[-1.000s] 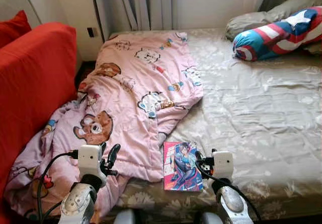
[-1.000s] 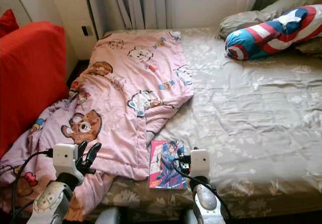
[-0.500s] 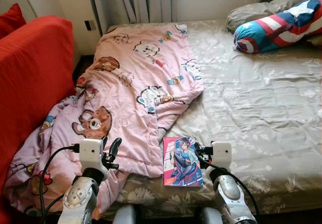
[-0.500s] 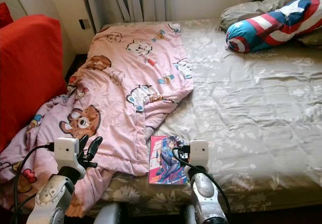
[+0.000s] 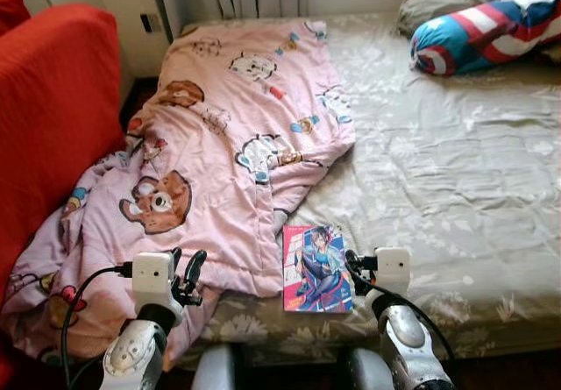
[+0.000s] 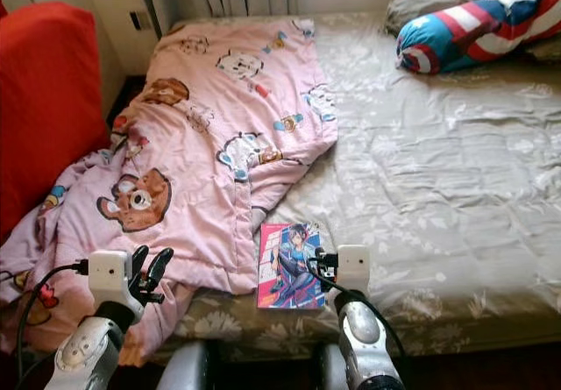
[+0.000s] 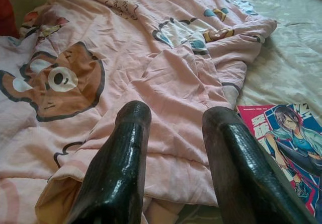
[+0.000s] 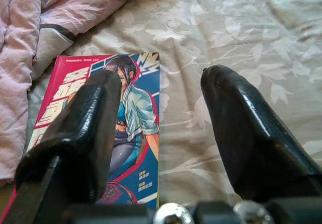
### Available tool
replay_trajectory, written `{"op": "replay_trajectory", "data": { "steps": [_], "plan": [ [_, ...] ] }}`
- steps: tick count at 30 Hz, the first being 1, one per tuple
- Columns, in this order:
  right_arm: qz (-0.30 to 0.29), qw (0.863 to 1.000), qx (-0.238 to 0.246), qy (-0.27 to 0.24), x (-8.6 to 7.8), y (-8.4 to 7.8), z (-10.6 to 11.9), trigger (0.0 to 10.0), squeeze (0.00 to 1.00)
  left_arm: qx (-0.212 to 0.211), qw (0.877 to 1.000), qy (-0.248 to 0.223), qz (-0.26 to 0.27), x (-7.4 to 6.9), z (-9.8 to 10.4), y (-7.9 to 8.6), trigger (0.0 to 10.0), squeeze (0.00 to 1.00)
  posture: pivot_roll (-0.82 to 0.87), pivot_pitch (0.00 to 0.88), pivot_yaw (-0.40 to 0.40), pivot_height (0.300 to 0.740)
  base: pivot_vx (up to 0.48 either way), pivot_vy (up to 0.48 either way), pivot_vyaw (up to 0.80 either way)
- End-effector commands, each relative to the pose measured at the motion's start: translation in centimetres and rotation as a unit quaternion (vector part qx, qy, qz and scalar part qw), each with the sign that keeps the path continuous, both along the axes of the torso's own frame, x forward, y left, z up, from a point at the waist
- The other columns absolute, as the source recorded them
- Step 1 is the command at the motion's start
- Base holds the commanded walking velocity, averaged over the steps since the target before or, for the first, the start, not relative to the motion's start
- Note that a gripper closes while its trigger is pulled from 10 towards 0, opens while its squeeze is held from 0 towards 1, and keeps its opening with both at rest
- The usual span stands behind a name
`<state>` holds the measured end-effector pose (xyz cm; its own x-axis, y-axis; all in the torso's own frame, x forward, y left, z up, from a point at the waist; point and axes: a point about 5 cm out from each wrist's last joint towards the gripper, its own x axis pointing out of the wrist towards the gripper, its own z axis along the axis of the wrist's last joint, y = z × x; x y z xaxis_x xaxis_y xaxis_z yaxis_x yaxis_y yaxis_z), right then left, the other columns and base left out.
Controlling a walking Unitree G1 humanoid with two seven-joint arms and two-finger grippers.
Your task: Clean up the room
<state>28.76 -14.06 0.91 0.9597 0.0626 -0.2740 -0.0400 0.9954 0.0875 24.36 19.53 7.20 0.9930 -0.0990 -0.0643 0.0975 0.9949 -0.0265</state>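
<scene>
Glossy comic book (image 5: 317, 268) lies flat, cover up, on the grey floral bedsheet (image 5: 456, 171) at the near edge of the bed, touching the hem of the pink cartoon blanket (image 5: 210, 162). Long axis runs from the near edge toward the far edge; the title end points away from the robot. Right gripper (image 8: 161, 90) hovers just above the book's right side, fingers spread wide, gripping nothing; one finger (image 8: 88, 118) overlaps the cover, the other is over bare sheet. Left gripper (image 7: 173, 121) sits over the blanket near the bed's near left corner, fingers parted, empty, book off to its right. Striped bolster pillow (image 5: 491, 26) at far right corner. Red sofa (image 5: 53, 118) alongside the left edge.
</scene>
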Motion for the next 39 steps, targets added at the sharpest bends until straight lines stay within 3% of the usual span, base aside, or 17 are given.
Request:
{"op": "replay_trajectory", "data": {
  "steps": [1, 9, 13, 18, 25, 31, 37, 38, 39],
  "plan": [
    [-0.008, 1.0, 0.012, 0.015, -0.1, 0.1, -0.4, 10.0, 0.0, -0.002, 1.0, 0.006, 0.004, -0.4, -0.1, 0.2, 10.0, 0.0, 0.09, 0.157, 0.023, 0.611, 0.0, 0.0, 0.0],
    [0.001, 1.0, 0.012, 0.022, 0.5, 0.5, -0.2, 10.0, 0.0, 0.001, 1.0, 0.003, 0.014, -0.5, 0.1, 0.6, 10.0, 0.0, 0.1, 0.16, 0.012, 0.606, 0.0, 0.0, 0.0],
    [0.0, 1.0, 0.013, 0.0, 0.5, 0.3, 0.1, 10.0, 0.0, -0.001, 1.0, 0.004, 0.013, -0.5, 0.1, 0.4, 10.0, 0.0, 0.1, 0.166, 0.016, 0.596, 0.0, 0.0, 0.0],
    [-0.012, 1.0, 0.016, 0.014, 0.3, -0.1, -0.3, 10.0, 0.0, -0.003, 1.0, 0.006, 0.01, -0.6, 0.0, 0.1, 10.0, 0.0, 0.1, 0.172, 0.019, 0.596, 0.0, 0.0, 0.0],
    [-0.018, 0.997, 0.058, 0.042, 0.2, 0.4, -0.9, 10.0, 0.0, -0.001, 1.0, 0.007, 0.009, -0.9, 0.2, 0.0, 10.0, 0.0, 0.12, 0.192, 0.026, 0.596, 0.0, 0.0, 0.0],
    [-0.056, 0.989, 0.107, 0.09, -0.4, -0.4, -2.1, 10.0, 0.0, 0.001, 1.0, 0.008, 0.009, -1.4, 0.4, 0.0, 10.0, 0.0, 0.15, 0.214, 0.041, 0.596, 0.0, 0.0, 0.0],
    [-0.058, 0.985, 0.129, 0.1, -0.5, -0.5, -2.3, 10.0, 0.0, 0.005, 1.0, 0.005, 0.006, -1.8, 1.1, -0.1, 10.0, 0.0, 0.17, 0.258, 0.049, 0.596, 0.0, 0.0, 0.0],
    [-0.055, 0.985, 0.133, 0.095, -0.4, -0.4, -2.1, 10.0, 0.67, 0.006, 1.0, 0.006, 0.006, -1.9, 1.2, 0.0, 10.0, 0.0, 0.17, 0.267, 0.048, 0.596, 0.0, 0.0, 0.0],
    [-0.054, 0.985, 0.135, 0.092, -0.3, -0.4, -2.0, 10.0, 0.67, 0.006, 1.0, 0.006, 0.006, -2.1, 1.3, 0.0, 10.0, 0.0, 0.17, 0.27, 0.048, 0.596, 0.0, 0.0, 0.0]
  ]
}}
